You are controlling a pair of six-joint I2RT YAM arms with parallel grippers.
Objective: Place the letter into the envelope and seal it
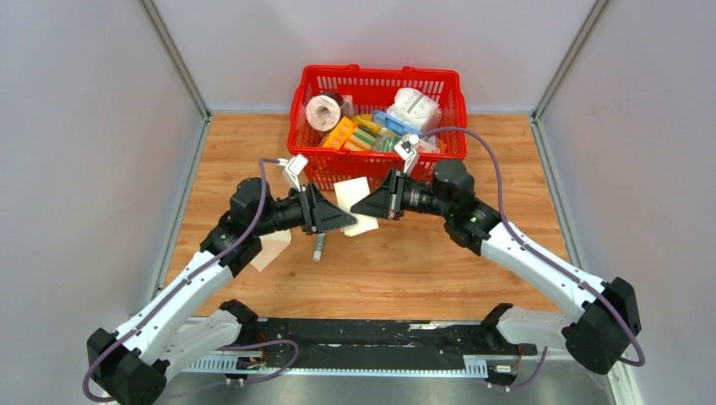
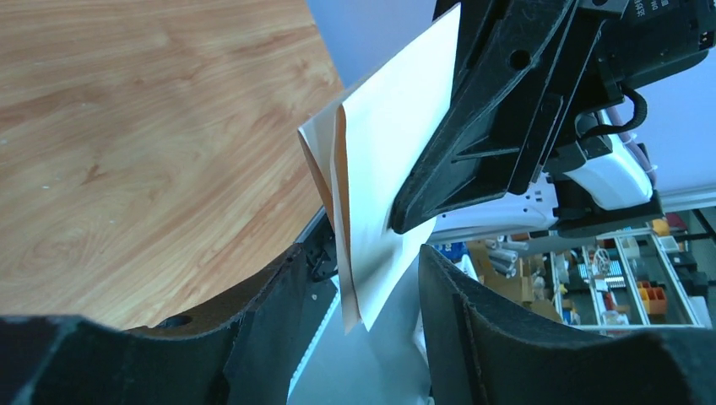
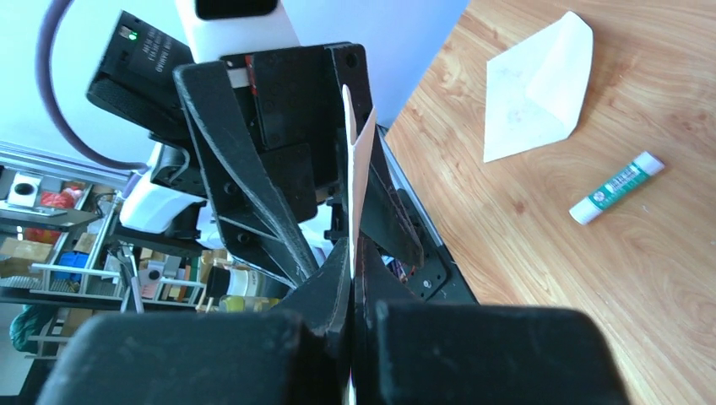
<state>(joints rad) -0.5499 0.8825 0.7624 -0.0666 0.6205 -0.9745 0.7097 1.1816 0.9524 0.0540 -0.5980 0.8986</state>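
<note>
The pale letter (image 1: pixel 353 192) hangs in the air between both arms, in front of the basket. My right gripper (image 1: pixel 355 206) is shut on its edge. In the right wrist view the sheet (image 3: pixel 358 160) stands edge-on out of the shut right gripper (image 3: pixel 353 253). My left gripper (image 2: pixel 371 253) is open, its fingers either side of the lower corner of the letter (image 2: pixel 388 169), which shows two layers and touches neither finger. The tan envelope (image 1: pixel 272 247) lies flat on the table, partly under the left arm. The right wrist view also shows this envelope (image 3: pixel 536 89).
A glue stick (image 1: pixel 318 246) lies on the wood next to the envelope, also visible in the right wrist view (image 3: pixel 616 187). A red basket (image 1: pixel 378 72) full of assorted items stands at the back, just behind both grippers. Grey walls close in both sides.
</note>
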